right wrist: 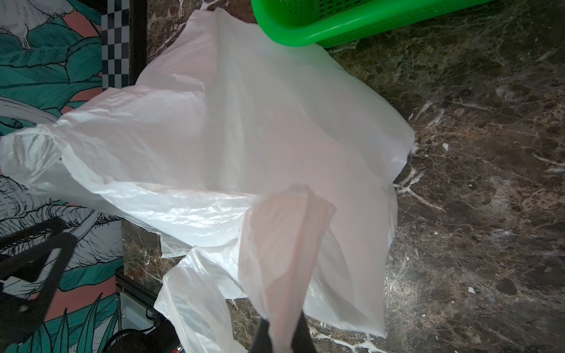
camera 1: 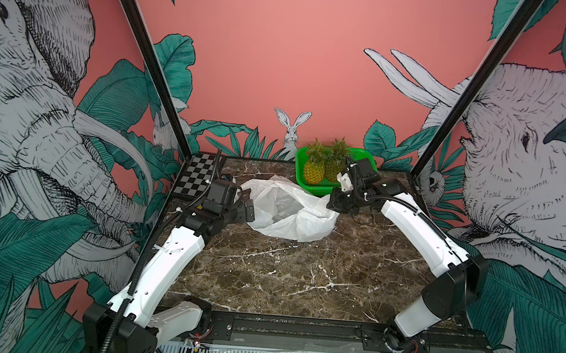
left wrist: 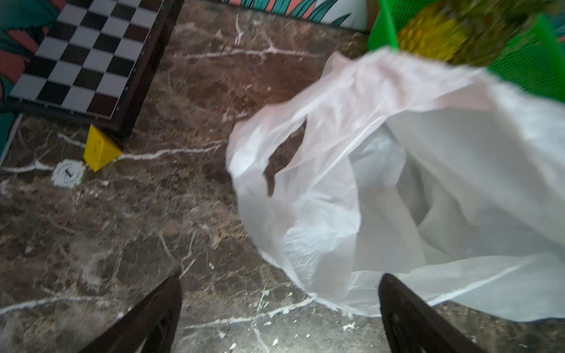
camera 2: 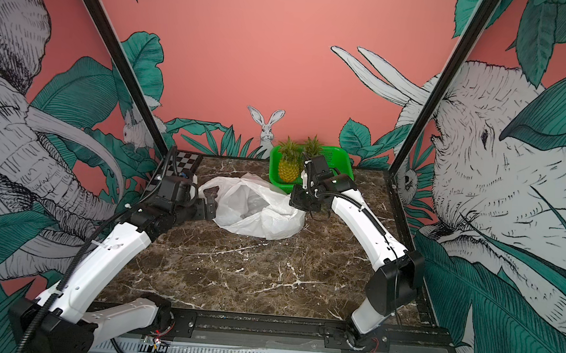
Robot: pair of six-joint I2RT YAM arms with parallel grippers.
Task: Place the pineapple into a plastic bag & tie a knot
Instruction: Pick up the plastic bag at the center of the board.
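L gripper (left wrist: 281,275) wide, empty; R gripper (right wrist: 282,325) pinches plastic bag (camera 1: 289,212) by a handle. Held one-sided, I fear mouth sags, blocking pineapple (camera 1: 313,173).

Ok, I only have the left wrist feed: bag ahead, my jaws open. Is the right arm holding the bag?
Observer: Yes, the right gripper is shut on a strip of the plastic bag, seen in the right wrist view.
Operator: Pineapples? Mine's blurred.
Observer: Two pineapples stand in the green basket in both top views; none shows in the bag.
Operator: Bag off the table?
Observer: No, it rests on the marble table; the sides by both grippers look raised.
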